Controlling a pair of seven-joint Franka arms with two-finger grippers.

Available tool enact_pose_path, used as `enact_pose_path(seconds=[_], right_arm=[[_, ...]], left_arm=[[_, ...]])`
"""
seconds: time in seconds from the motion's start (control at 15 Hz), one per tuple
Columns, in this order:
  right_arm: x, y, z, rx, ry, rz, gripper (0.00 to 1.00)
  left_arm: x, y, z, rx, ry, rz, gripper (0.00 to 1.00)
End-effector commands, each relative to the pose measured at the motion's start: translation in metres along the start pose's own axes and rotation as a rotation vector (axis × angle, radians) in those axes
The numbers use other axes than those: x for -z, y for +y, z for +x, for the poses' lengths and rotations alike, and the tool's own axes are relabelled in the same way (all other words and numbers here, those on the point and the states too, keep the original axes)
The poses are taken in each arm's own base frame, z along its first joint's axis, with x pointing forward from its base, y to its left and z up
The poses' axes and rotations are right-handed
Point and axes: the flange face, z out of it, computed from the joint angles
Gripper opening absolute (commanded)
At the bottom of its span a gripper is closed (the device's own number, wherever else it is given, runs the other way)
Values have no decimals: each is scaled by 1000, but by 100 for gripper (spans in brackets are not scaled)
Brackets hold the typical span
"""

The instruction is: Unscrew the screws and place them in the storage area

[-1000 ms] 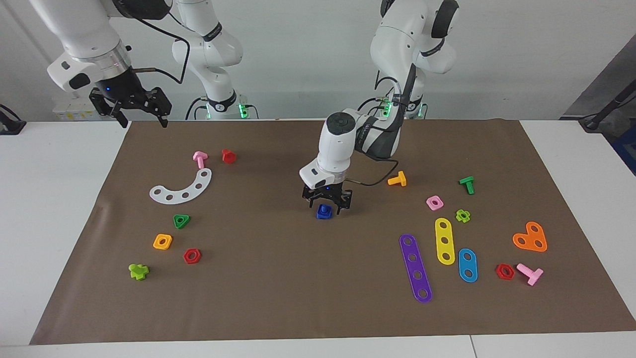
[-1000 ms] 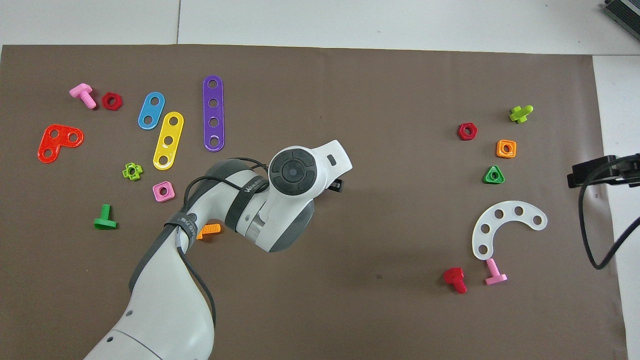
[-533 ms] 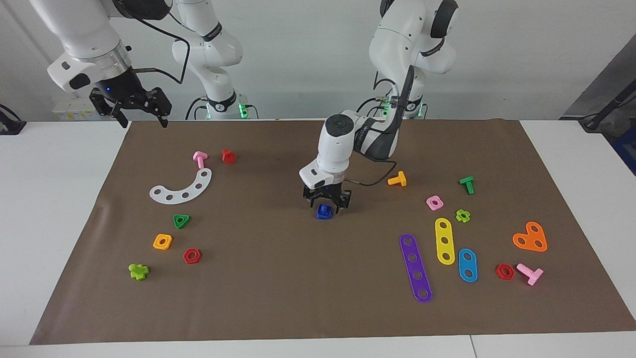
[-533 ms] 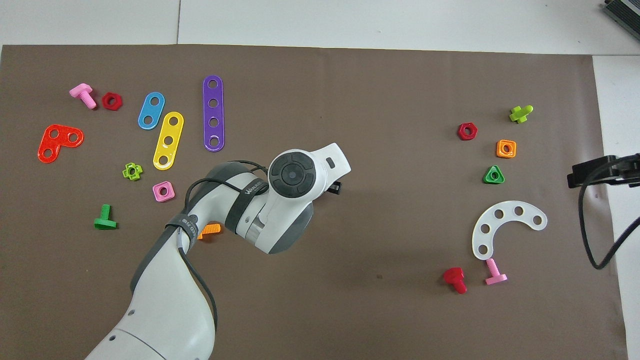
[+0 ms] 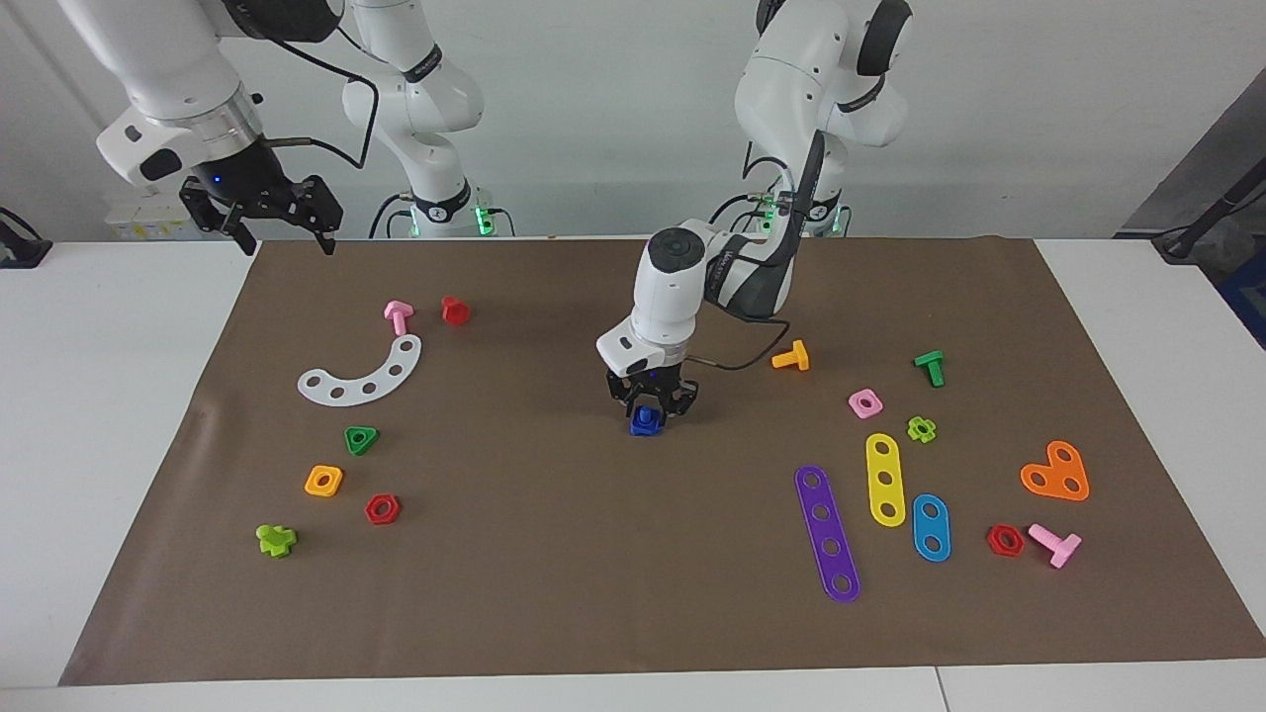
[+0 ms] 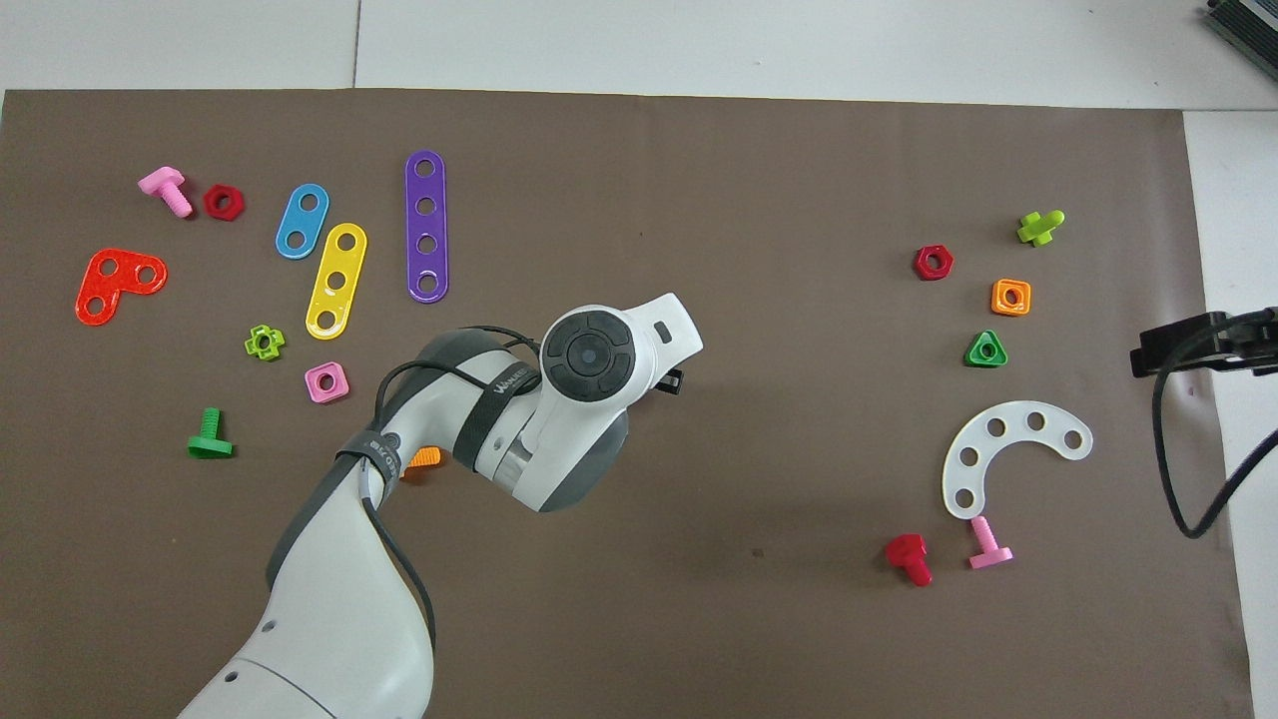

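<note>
the left gripper [image 5: 651,407] is down at the middle of the brown paper mat [image 5: 554,593] that covers the counter, closing on the dark-blue screw [image 5: 645,420], which sits on the mat under the fingertips. in the overhead view the left arm's wrist covers both the gripper and the screw, so the grasp reads only from the facing view.

the right gripper [image 5: 280,225] hangs in the air over the mat at the right arm's end, about midway between the near and far edges, released with its fingers apart and holding nothing; that arm waits.

the storage area [image 5: 287,425] is the stretch of mat toward the right arm's end of the counter. on it lie a white curved strip [image 5: 361,376], with a pink bolt [image 5: 398,316] and a red bolt [image 5: 455,311] beside it, nearer to the robots. farther from the robots lie a green triangular nut [image 5: 361,439], an orange square nut [image 5: 323,481], a red hex nut [image 5: 382,509] and a lime-green piece [image 5: 276,539]. the screw is well apart from all of these.

toward the left arm's end of the counter lie an orange bolt [image 5: 791,357], a green bolt [image 5: 930,367], a pink square nut [image 5: 864,402], and the purple strip [image 5: 827,532], yellow strip [image 5: 885,479] and blue strip [image 5: 931,527] side by side
</note>
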Motion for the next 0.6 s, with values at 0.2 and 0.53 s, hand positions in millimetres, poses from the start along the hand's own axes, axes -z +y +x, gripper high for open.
enact_pose_path(seconds=[0.2, 0.53], right_arm=[[-1, 2, -5, 24, 9, 3, 100], [-4, 3, -7, 23, 3, 4, 100]], left_arm=[[20, 4, 7, -8, -14, 43, 5], [36, 5, 8, 11, -16, 45, 5]])
